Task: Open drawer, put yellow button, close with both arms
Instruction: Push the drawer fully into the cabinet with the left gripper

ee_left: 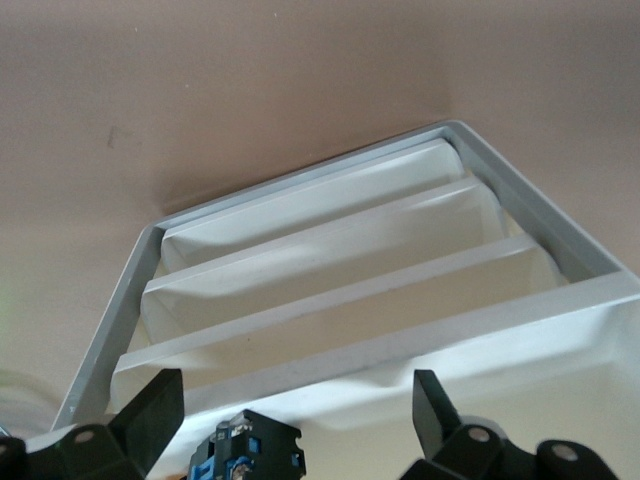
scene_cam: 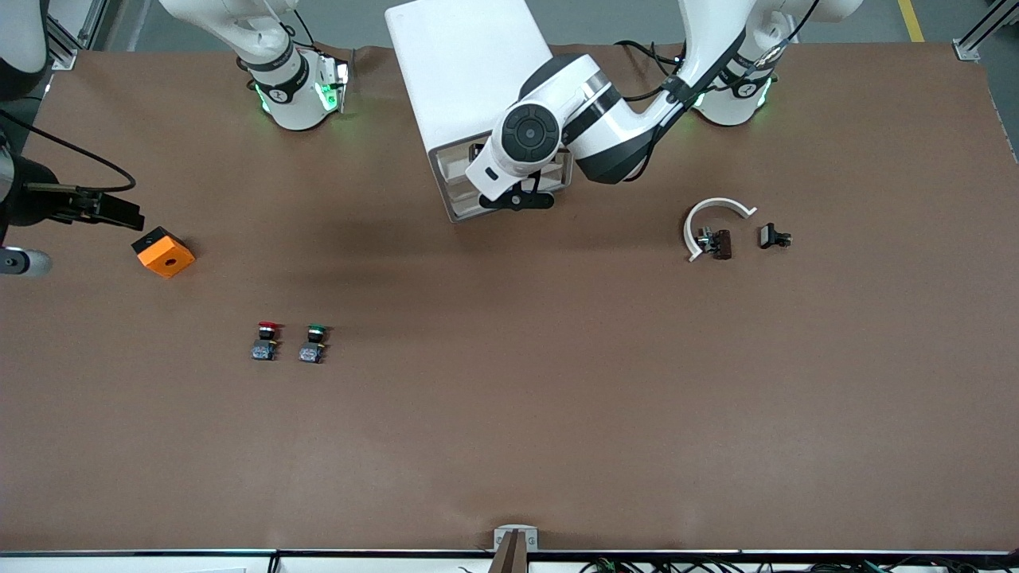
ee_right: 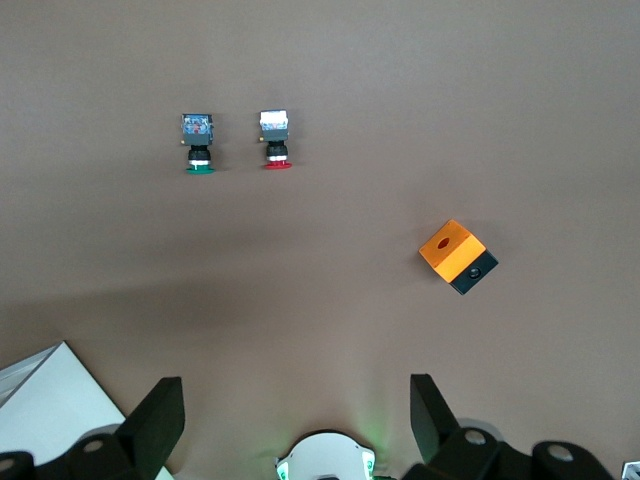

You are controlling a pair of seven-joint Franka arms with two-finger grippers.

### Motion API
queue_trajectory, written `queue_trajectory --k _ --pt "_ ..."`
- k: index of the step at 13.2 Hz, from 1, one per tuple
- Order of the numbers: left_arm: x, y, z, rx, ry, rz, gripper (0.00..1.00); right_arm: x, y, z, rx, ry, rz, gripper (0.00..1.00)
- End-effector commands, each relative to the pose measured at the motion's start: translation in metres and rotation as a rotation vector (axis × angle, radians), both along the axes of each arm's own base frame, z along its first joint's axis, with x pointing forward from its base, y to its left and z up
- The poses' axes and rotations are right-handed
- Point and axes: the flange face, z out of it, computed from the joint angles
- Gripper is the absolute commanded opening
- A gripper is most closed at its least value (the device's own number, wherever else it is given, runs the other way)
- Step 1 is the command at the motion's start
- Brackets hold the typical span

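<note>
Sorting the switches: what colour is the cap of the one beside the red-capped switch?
Green; the green-capped switch shows best in the right wrist view.

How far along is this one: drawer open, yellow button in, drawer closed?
Done: the drawer is pulled out, and a switch, cap hidden, lies in its tray. Only the red-capped switch and green-capped switch remain on the table, so it is probably the yellow one.
In hand: the left gripper hovers open over it; the right gripper waits open at its own end.
Left: closing.
</note>
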Motion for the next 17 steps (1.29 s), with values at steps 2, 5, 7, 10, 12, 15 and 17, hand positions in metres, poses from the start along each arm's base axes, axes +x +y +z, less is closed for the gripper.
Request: queue_trajectory --k 2,5,7,10,12,15,17 --pt "-0.014 0.001 -0.001 -0.008 0.046 0.025 1.0 -0.001 0.003 0.004 0.01 -0.008 0.023 1.0" --pt "-0.018 -0.002 -0.003 -0.023 0.086 0.043 1.0 -0.002 -0.004 0.007 0.013 -0.012 0.048 1.0" --pt "-0.021 -0.005 -0.003 -0.04 0.114 0.058 1.0 -0.004 -0.028 0.013 0.019 -0.017 0.072 1.0" --pt "-0.026 -0.009 -0.005 -0.049 0.137 0.063 1.0 -0.008 -0.04 0.026 0.023 -0.027 0.049 1.0" --pt "-0.026 -0.012 -0.005 -0.066 0.156 0.081 1.0 -0.016 -0.037 0.042 0.026 -0.049 0.045 1.0" --pt "-0.022 -0.014 -0.004 -0.086 0.173 0.103 1.0 -0.036 -0.04 0.058 0.03 -0.058 0.019 1.0" --pt "-0.018 -0.015 -0.003 -0.103 0.188 0.124 1.0 -0.051 -0.049 0.078 0.032 -0.096 0.004 1.0"
